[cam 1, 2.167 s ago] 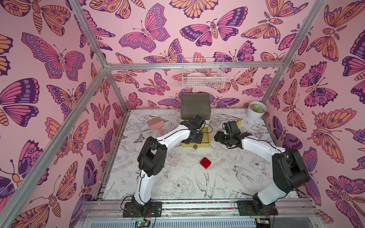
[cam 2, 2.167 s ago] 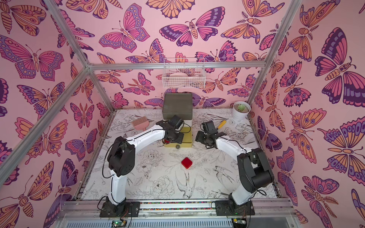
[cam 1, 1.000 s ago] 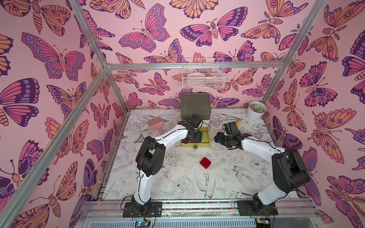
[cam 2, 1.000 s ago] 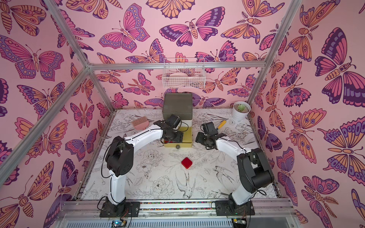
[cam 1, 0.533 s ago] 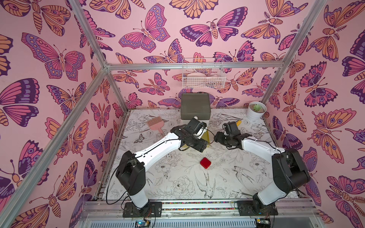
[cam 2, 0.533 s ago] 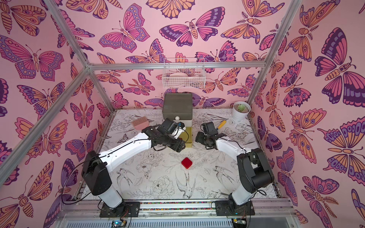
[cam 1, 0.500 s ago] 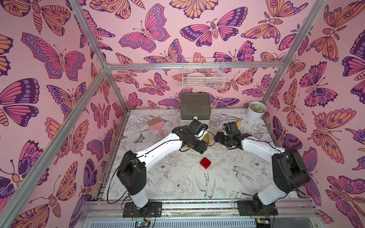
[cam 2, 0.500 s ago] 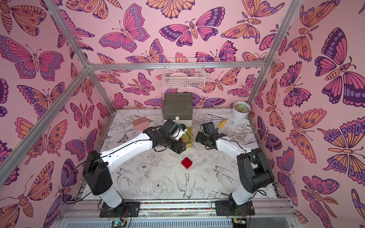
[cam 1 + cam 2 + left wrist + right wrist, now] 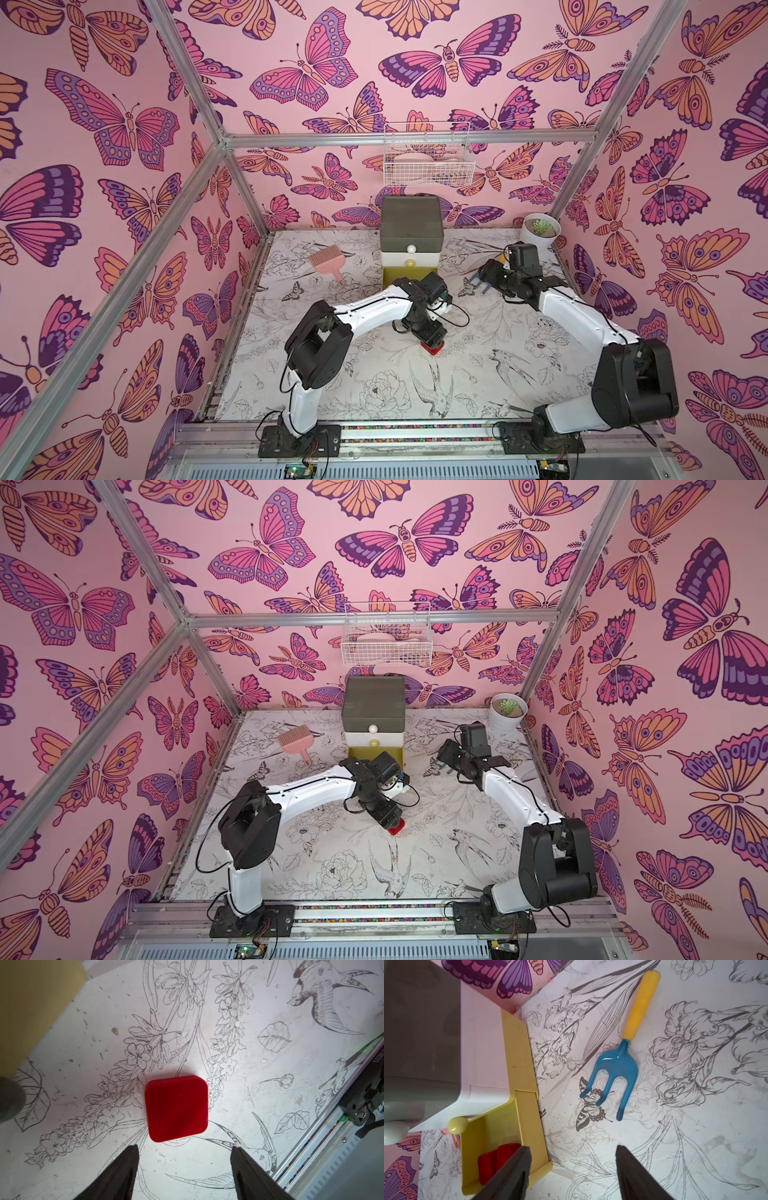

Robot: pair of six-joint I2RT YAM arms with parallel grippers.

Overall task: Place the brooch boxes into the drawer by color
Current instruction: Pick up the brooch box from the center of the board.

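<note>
The drawer [image 9: 409,241] is standing at the back of the counter [image 9: 365,399], against the wall, with its mustard bottom tier [image 9: 529,1122] pulled out and its grey and white tiers pushed in. The left jaws are hanging spread and empty directly over a red brooch box [image 9: 176,1108], which is lying flat on the counter in front of the open tier and apart from it. The right jaws are likewise standing spread and empty, beside the open tier. By the look of it, the left arm [image 9: 365,309] is lining up a pick. It is likely to go best by turning the wrist a little, since the box is sitting slightly askew to the jaws, and coming straight down to straddle two opposite flat sides. From there it means closing gently on the velvety sides, lifting clear of the tier's front wall and setting the box on the bare floor beside the two red boxes [image 9: 500,1157] lying inside. Counting downward, one three-tier drawer, two arms, one wire basket [image 9: 428,166], one plant pot [image 9: 539,232], one pink brush [image 9: 326,262] and one garden fork [image 9: 618,1068] are showing. Three red boxes are showing, and no navy or black ones.
</note>
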